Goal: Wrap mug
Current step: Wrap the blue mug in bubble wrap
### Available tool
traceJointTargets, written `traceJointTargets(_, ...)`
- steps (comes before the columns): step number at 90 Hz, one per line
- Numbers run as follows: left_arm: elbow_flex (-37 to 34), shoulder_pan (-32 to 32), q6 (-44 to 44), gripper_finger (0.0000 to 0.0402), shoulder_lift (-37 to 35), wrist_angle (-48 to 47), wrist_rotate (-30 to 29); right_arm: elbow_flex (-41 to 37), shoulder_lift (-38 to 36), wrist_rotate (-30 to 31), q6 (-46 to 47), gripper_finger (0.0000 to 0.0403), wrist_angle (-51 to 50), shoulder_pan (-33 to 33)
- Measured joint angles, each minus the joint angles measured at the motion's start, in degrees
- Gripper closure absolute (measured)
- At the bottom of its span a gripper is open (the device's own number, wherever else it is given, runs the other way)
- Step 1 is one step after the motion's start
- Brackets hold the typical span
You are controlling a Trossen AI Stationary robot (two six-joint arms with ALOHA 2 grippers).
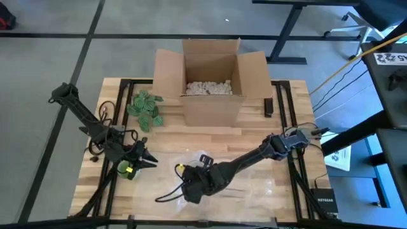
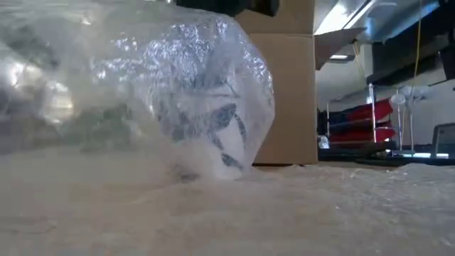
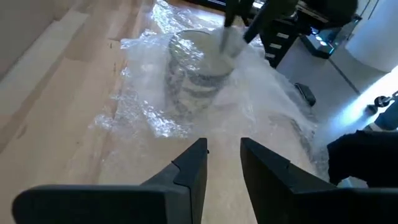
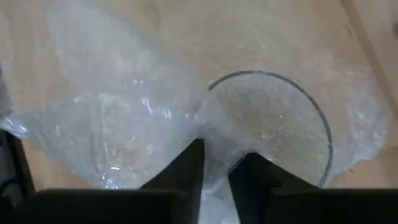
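Open cardboard box [image 1: 213,79] w/ white packing bits at far edge of my counter [image 1: 191,137], leafy green sprig [image 1: 146,108] just beside it, small black device [image 1: 269,107] on box's other side.

1. Right gripper [image 4: 216,167]: fingers nearly closed, pinching a fold of bubble wrap [image 4: 118,130].
2. Mug [image 4: 273,124]: round rim visible beneath the wrap.
3. Wooden table [image 4: 205,31] underneath.

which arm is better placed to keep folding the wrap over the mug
Right. The right gripper is directly over the mug, pinching the bubble wrap at its rim. The left gripper sits off to the side, open and empty.
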Motion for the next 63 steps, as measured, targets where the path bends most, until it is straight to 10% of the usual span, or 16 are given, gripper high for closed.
traceJointTargets(23,0.0,0.0,-0.02,0.0322,0.0,-0.08,0.0,-3.01,-0.26,-2.49,0.38,0.0273,-1.33,-1.79)
traceJointTargets(50,0.0,0.0,-0.08,0.0322,0.0,-0.34,0.02,-5.81,-0.33,-8.08,-2.32,0.0391,3.01,-3.96)
traceJointTargets(63,0.0,0.0,-1.43,0.0322,0.04,-0.7,0.02,-5.84,-0.27,-12.2,-3.52,0.038,2.93,-5.55)
